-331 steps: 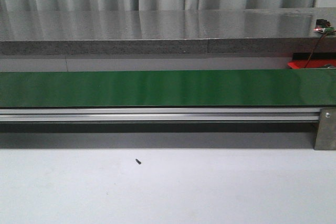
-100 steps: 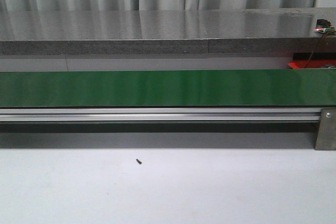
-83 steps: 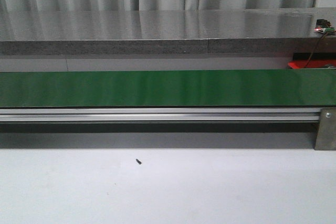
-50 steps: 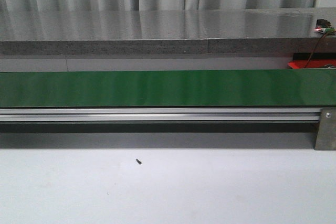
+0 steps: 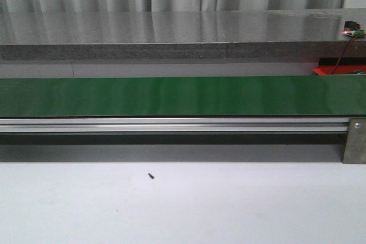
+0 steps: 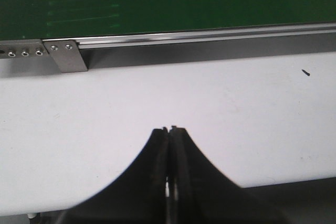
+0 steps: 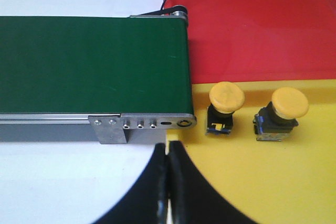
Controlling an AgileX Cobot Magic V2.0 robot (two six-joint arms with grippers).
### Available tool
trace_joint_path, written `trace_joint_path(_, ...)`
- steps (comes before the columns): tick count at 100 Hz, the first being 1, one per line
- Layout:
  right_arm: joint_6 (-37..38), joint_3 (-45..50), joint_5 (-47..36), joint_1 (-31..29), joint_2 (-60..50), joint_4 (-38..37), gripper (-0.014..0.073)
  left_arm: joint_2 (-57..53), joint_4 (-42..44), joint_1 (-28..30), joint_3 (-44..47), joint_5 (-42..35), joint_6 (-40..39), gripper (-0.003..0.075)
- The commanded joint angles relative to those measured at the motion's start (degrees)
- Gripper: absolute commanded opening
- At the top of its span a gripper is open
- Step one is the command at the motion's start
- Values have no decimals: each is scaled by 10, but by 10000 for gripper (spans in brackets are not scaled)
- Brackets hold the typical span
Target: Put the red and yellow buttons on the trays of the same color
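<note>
In the right wrist view two yellow buttons (image 7: 226,98) (image 7: 289,104) stand upright on the yellow tray (image 7: 262,182). The red tray (image 7: 252,24) lies behind it with nothing showing on it; a corner of it shows in the front view (image 5: 337,70). My right gripper (image 7: 168,146) is shut and holds nothing, hovering over the yellow tray's edge by the belt's end. My left gripper (image 6: 169,128) is shut and holds nothing, above the white table. No red button is in view. Neither gripper appears in the front view.
A green conveyor belt (image 5: 183,95) on an aluminium rail (image 5: 171,124) crosses the table; its end bracket (image 7: 142,123) sits next to the trays. A small dark speck (image 5: 151,175) lies on the white table. A grey counter (image 5: 171,32) runs behind the belt.
</note>
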Motion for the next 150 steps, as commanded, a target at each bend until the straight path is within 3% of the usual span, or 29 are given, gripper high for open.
trace_joint_path(1, 0, 0, -46, -4, -29, -6, -67, 2, -7, -5, -15, -29, -7, -20)
trace_joint_path(137, 0, 11, -41, -4, -56, -6, -67, 2, -1, -5, -15, -53, -7, -20)
trace_joint_path(150, 0, 11, -41, -4, -56, -6, -67, 8, 38, 5, -21, -76, -62, -20)
